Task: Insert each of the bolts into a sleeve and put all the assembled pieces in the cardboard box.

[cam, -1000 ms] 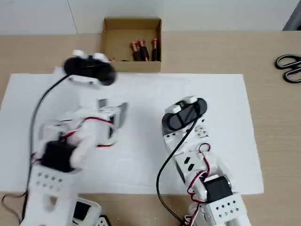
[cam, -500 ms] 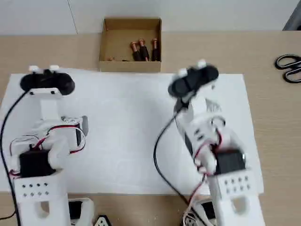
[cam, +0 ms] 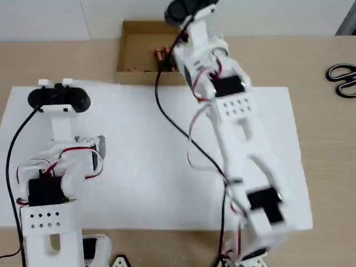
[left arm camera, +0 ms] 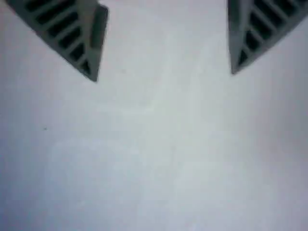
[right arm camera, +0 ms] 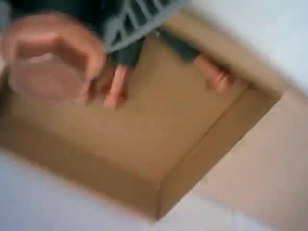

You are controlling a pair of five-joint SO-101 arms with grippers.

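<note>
The right gripper [right arm camera: 108, 42] hangs over the inside of the cardboard box [right arm camera: 202, 159]. A blurred copper-coloured round piece [right arm camera: 48, 62] sits right beside it, close to the camera. I cannot tell whether the gripper is clamped on that piece or standing apart from it. Below, on the box floor, lie assembled pieces [right arm camera: 115, 84], dark at one end and copper at the other, with one more [right arm camera: 211, 74] near the far wall. In the high view the right arm [cam: 233, 111] is stretched almost straight across the white sheet [cam: 144, 167] to reach the box. The left gripper [left arm camera: 163, 67] has its jaws wide apart with nothing between them, over bare sheet. If the copper piece is being carried, the main risk is a release from this height. It could bounce off the pieces already lying there, or a loosely seated bolt could slip out of its sleeve. With the arm so extended, a small dip could also catch the near wall and shove the light box along the table [cam: 328, 139].
</note>
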